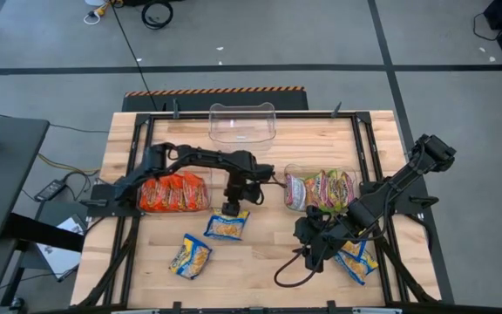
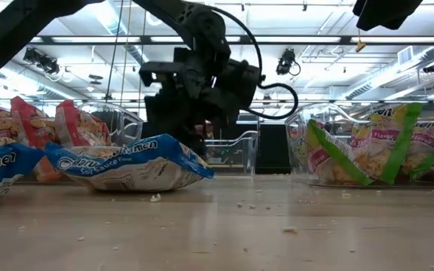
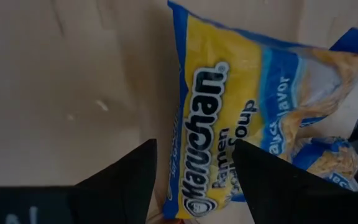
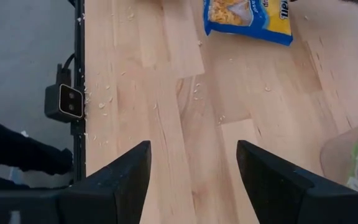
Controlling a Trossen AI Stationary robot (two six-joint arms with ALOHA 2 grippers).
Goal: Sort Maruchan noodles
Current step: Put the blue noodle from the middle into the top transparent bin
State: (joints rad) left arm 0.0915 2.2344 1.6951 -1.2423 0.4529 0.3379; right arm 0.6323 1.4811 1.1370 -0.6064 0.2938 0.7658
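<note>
Now the left hand point(image 1: 231, 208) hovers with fingers spread over a blue-and-yellow packet point(image 1: 227, 226) near the middle of the table point(image 1: 260, 262)
Seen from above, that packet lies just at 6 o'clock of the left hand, its near edge between the parted fingers point(image 3: 126, 180) in the left wrist view, not gripped; a second blue-and-yellow packet point(image 1: 190, 256) lies at about 7 o'clock, apart from it. Orange-red packets point(image 1: 174, 191) fill the bin at 9 o'clock, green-and-pink packets point(image 1: 321, 189) the bin at 3 o'clock. Meanwhile the right hand point(image 1: 310, 255) waits raised at 4 o'clock, spread wide and holding nothing, with more blue-and-yellow packets point(image 1: 356, 258) just beside it
</note>
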